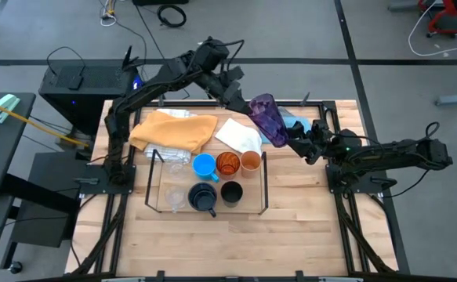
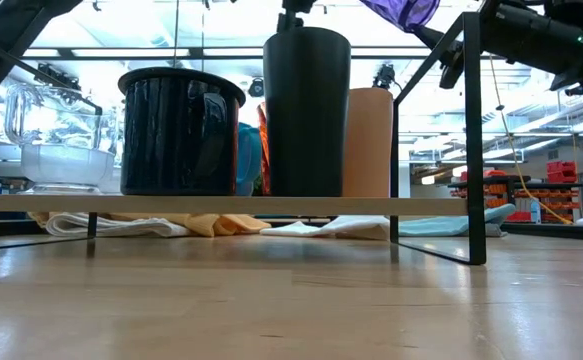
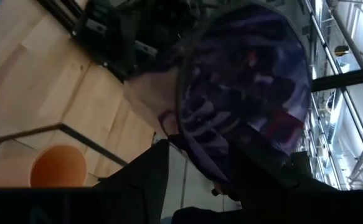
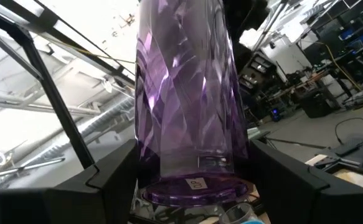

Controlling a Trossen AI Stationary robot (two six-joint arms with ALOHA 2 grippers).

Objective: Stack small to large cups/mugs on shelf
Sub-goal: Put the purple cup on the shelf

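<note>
Lying at about ten o'clock on the table point(image 1: 306, 235), a yellow cloth point(image 1: 173, 130) is spreading beside a white cloth point(image 1: 240, 135). Just below them the shelf point(image 1: 159, 182) is sitting left of centre, carrying clear cups point(image 1: 177, 196) at its nine o'clock side, then the light-blue mug point(image 1: 204, 165), the navy mug point(image 1: 203, 197), the amber-orange tumbler point(image 1: 227, 164), the black cup point(image 1: 231, 193) and the small orange cup point(image 1: 250, 161) at its three o'clock side. Reaching in from eleven o'clock, the left gripper point(image 1: 248, 104) is still open at the mouth end of the purple tumbler point(image 1: 269, 119), which is hanging tilted in the air above the table's one o'clock area. At the tumbler's base end the right gripper point(image 1: 295, 141) is flanking it, fingers point(image 4: 106, 180) spread on either side; whether they are pressing the tumbler cannot be told.
</note>
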